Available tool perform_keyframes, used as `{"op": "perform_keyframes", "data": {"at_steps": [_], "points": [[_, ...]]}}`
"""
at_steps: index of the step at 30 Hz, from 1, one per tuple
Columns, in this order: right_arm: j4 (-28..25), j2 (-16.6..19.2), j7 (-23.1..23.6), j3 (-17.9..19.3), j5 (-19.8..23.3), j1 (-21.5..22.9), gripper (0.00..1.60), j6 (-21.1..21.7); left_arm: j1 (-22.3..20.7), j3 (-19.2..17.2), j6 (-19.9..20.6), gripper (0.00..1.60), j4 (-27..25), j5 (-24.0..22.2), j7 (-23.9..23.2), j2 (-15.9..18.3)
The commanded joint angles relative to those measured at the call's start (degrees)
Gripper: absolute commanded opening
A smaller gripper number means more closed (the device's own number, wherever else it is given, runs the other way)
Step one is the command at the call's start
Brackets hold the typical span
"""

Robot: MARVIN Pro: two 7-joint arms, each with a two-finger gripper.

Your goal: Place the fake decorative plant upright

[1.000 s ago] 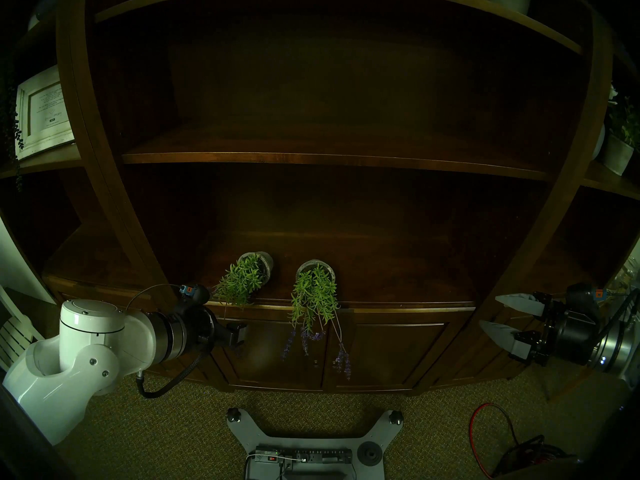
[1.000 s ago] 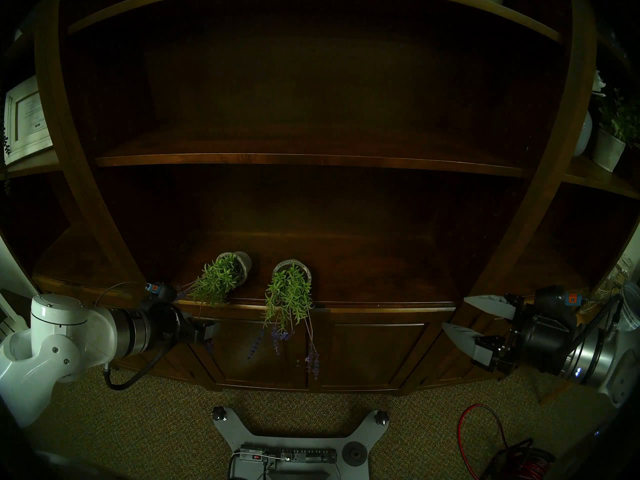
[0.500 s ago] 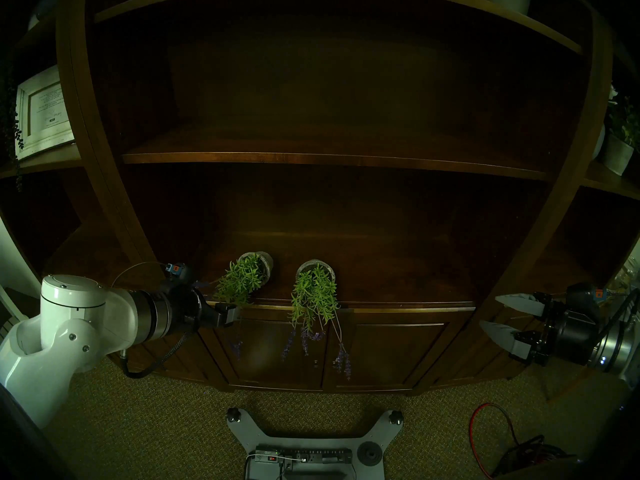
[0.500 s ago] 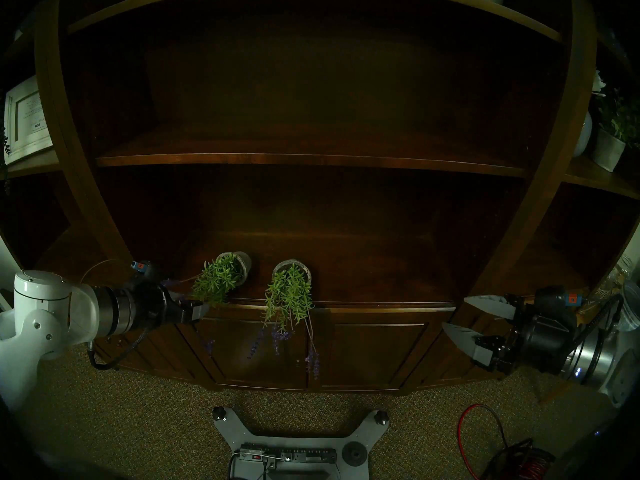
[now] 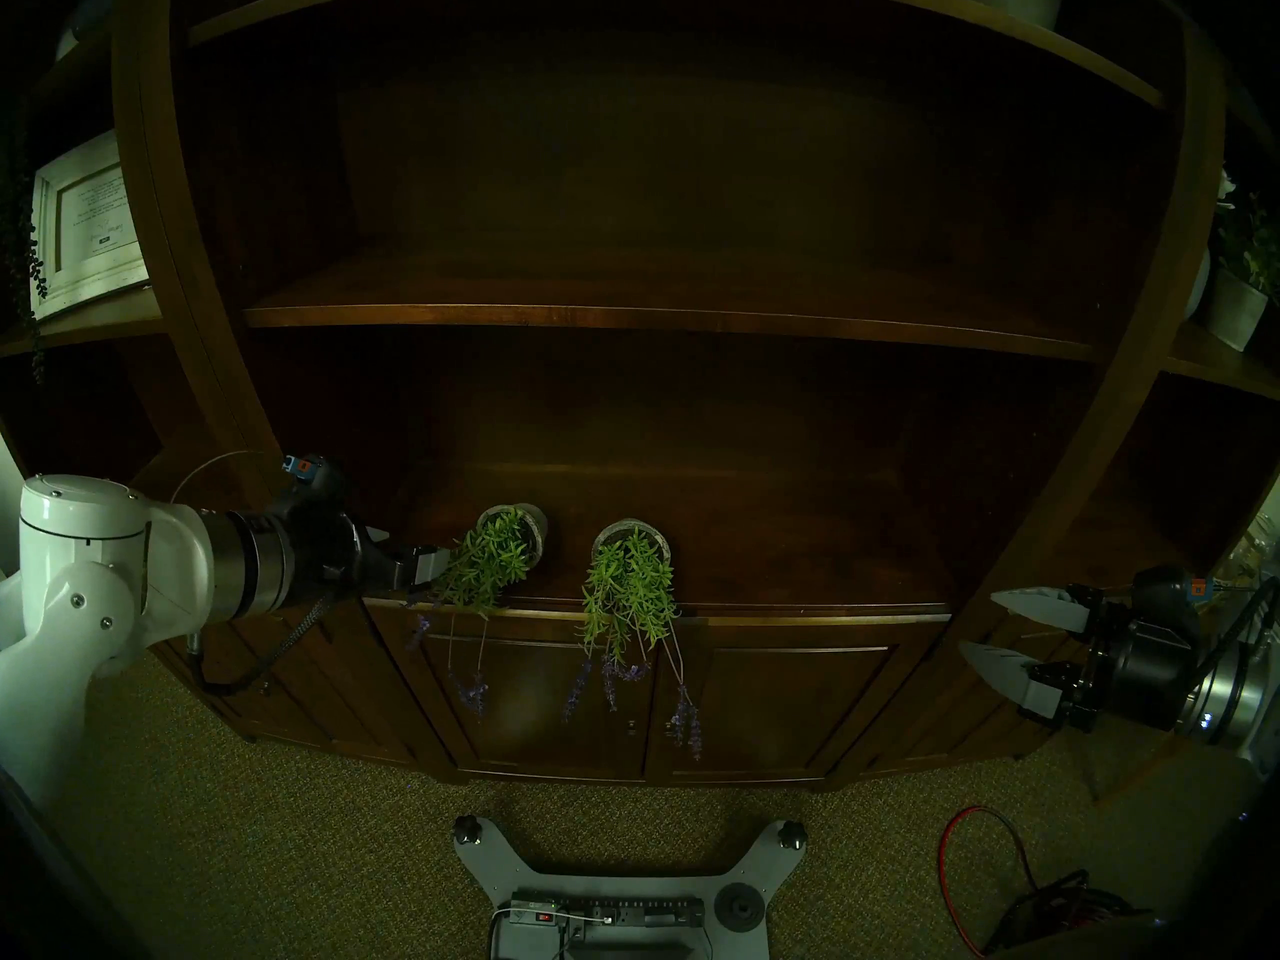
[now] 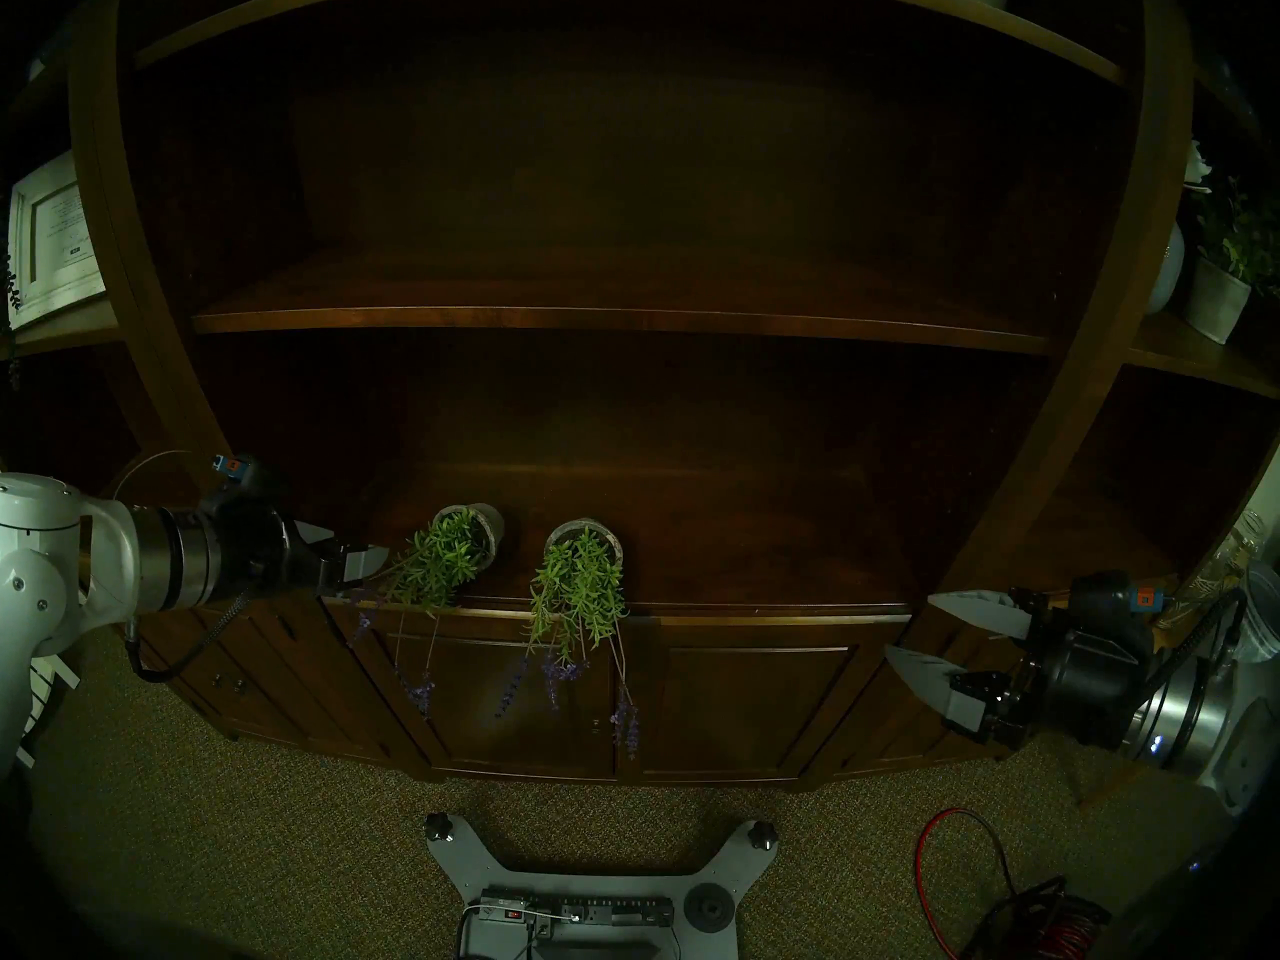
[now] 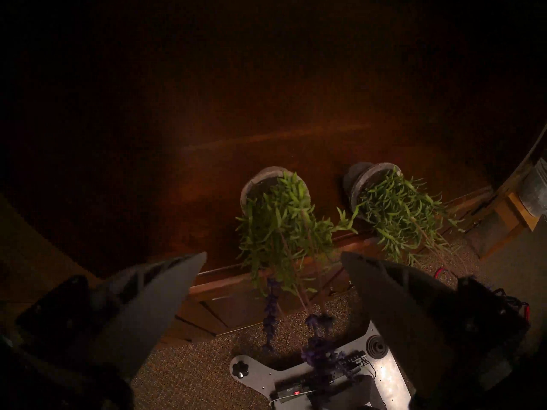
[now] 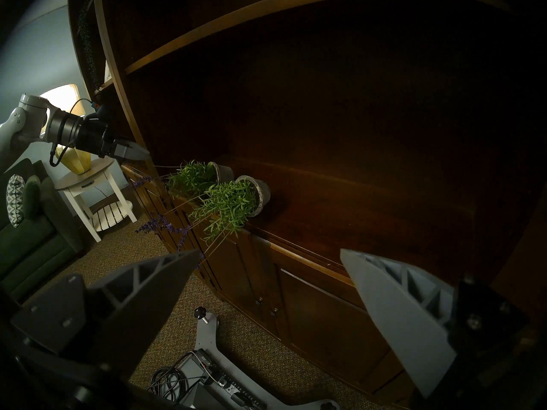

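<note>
Left hand (image 5: 433, 562) gapes wide, empty; grip the tipped plant (image 5: 493, 562) by its stiff pot (image 5: 532, 522), since the leaves flop.

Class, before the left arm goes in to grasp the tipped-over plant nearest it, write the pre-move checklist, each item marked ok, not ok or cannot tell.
1. Left end effector open and empty: ok.
2. Left plant lying on its side on the cabinet ledge, foliage over the edge: needs righting, not ok.
3. Its pot in sight ahead, between the fingers: ok.
4. Contact with the foliage: cannot tell.
5. Right plant close beside, also tipped; risk of brushing it: not ok.
6. Right end effector open, off to the side, clear of both plants: ok.
</note>
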Motion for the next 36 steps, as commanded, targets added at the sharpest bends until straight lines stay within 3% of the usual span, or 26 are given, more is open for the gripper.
{"op": "perform_keyframes", "data": {"at_steps": [1,9,17,26,36], "points": [[-0.1,0.0,0.0,0.1,0.0,0.1,1.6,-0.1,0.9,-4.6,0.0,1.6,-0.8,-1.6,-3.9,0.6],[-0.1,0.0,0.1,0.1,0.0,0.1,1.6,-0.1,5.1,-9.0,0.0,1.6,-0.8,-1.5,-7.3,0.0],[-0.1,0.0,0.1,0.1,0.0,0.1,1.6,-0.1,11.2,-12.5,0.0,1.6,-0.8,2.0,-9.7,-1.0],[-0.1,0.0,0.1,0.1,-0.1,0.1,1.6,-0.1,14.5,-11.2,0.0,1.6,-0.8,7.7,-11.7,-1.4],[-0.1,0.0,0.1,0.1,-0.1,0.1,1.6,-0.2,16.0,-10.4,-5.7,1.6,-0.8,12.0,-14.1,-5.3]]}}
